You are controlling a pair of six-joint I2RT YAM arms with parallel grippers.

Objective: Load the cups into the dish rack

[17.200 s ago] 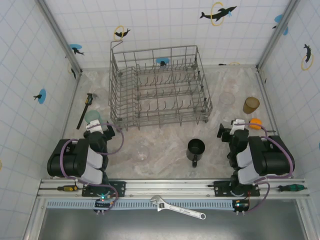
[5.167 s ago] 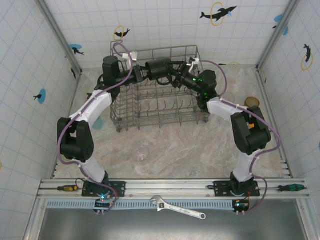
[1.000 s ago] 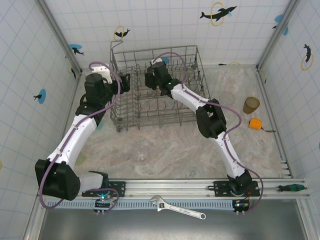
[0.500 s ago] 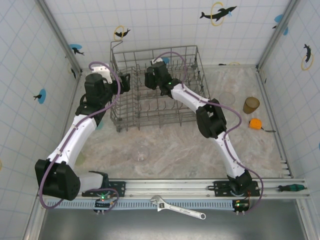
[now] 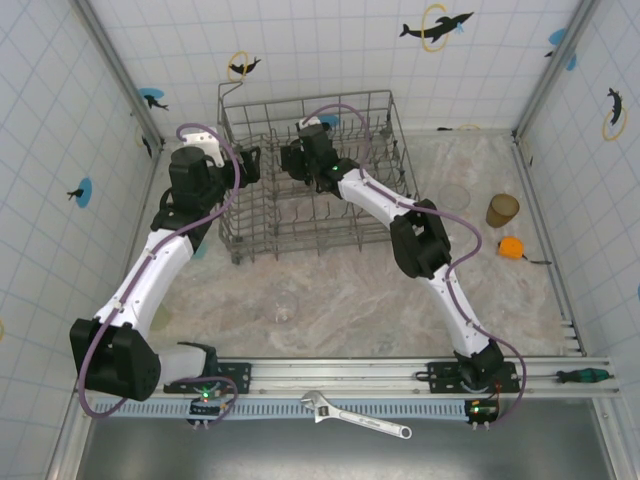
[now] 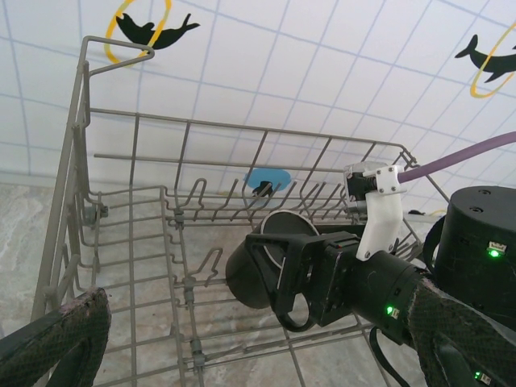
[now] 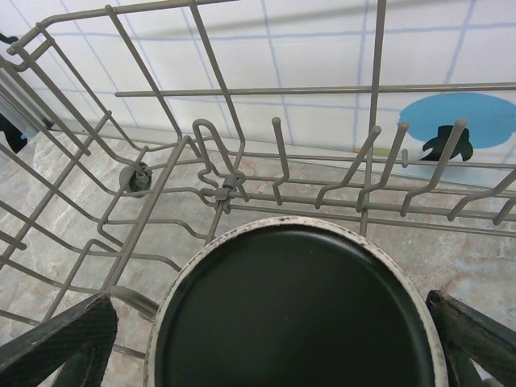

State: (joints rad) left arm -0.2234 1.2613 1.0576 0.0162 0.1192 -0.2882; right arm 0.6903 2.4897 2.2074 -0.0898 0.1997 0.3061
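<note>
Left fingers (image 6: 60, 339): spread wide, empty, just outside the left wall of the dish rack (image 5: 330, 215).
Black mug (image 7: 298, 314): on its side inside the rack, rear left section.
Right fingers (image 7: 64, 339): spread, one on either side of the mug.
Amber tumbler (image 5: 502, 210): upright on the desk (image 5: 350, 290), far right.

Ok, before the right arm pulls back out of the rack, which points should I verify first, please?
1. Black mug is inside the dish rack: ok.
2. Right gripper is open, with a gap between one finger and the mug: ok.
3. The other finger is free of the mug: cannot tell.
4. Mug sits steady in the rack: cannot tell.
5. Left gripper is open and empty: ok.
6. Amber tumbler stands upright on the table, with free room around it: ok.
</note>
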